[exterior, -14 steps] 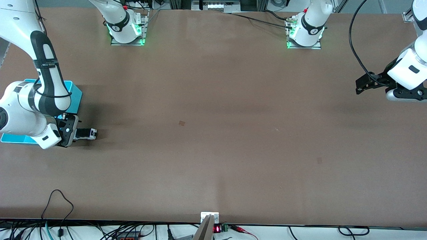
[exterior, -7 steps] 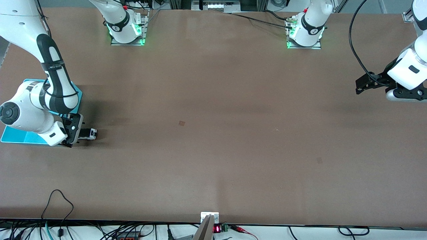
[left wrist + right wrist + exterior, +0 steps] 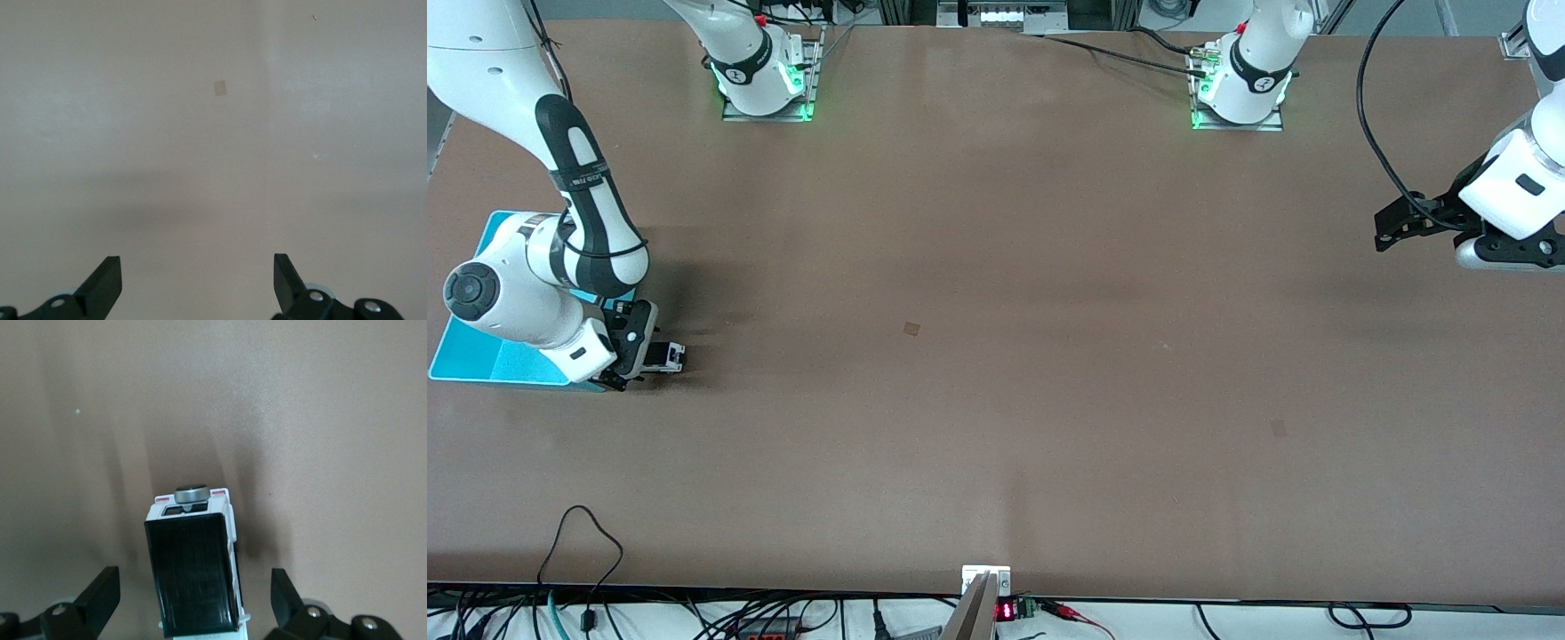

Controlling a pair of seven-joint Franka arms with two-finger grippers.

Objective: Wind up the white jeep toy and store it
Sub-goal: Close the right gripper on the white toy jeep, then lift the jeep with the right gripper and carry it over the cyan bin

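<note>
A wide brown bench (image 3: 996, 356) fills the scene, with both arm bases bolted along the edge farthest from the front camera and loose cables trailing past the edge nearest it. The right tool (image 3: 649, 356) is low over the bench at the right arm's end, its two dark fingers (image 3: 100, 597) spread wide apart and not clamped on anything. Between those fingers sits the white jeep toy (image 3: 665, 356), resting on the bench; the right wrist view shows its black roof (image 3: 193, 580) centred in the gap with clear space on either side, and a round grey spare wheel (image 3: 191, 493) at the end pointing away from the tool. Just beside the toy, closer to the bench's end edge and partly covered by the right arm, lies the cyan bin (image 3: 480, 360). Out toward the middle of the bench is a small darker square mark (image 3: 911, 329). The left tool (image 3: 1392, 229) waits in the air over the bench's other end, near the left arm's end edge, its fingers (image 3: 103, 287) likewise spread apart with only bare bench beneath them.
</note>
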